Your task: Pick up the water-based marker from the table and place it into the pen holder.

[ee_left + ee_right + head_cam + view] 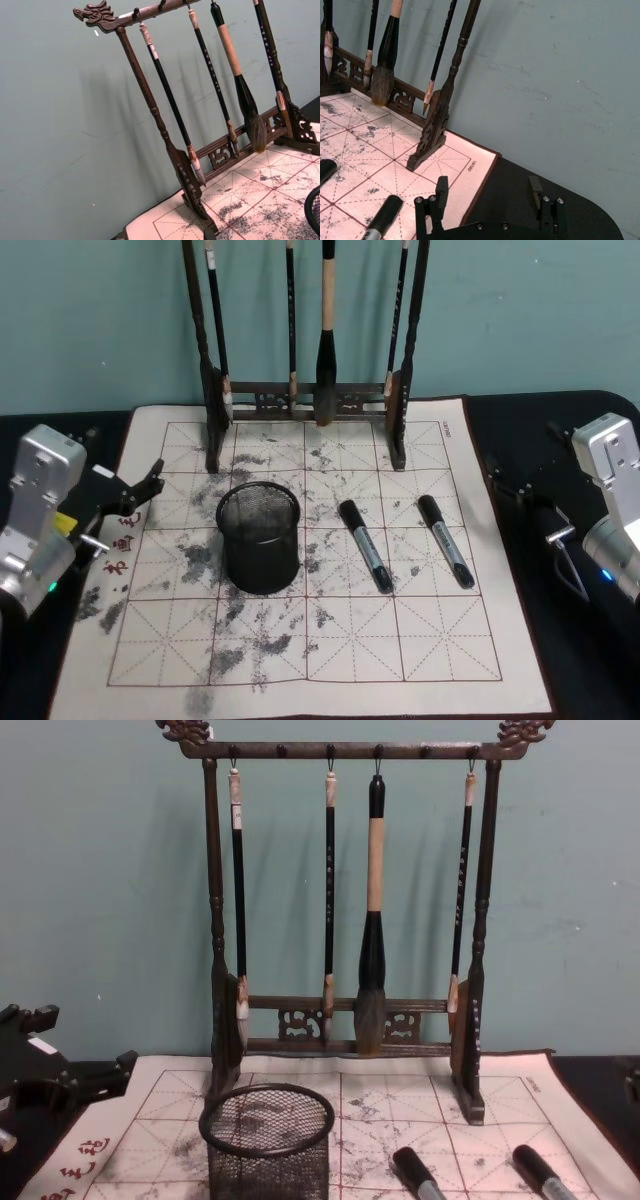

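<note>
You're at the approach step, with nothing picked yet. Two black markers lie flat on the felt mat [440, 640] over the counter [560, 420], right of centre in the head view. The inner marker [365, 545] is near the pen holder [258, 540], the outer marker [445, 540] just beside it. I cannot tell which is water-based. Your right tool [487, 192] hangs at the mat's right edge, fingers spread and empty. The left tool [145, 488] sits at the left edge, also spread. Next, carry the right tool over a marker, straddle the barrel crosswise, and close.
</note>
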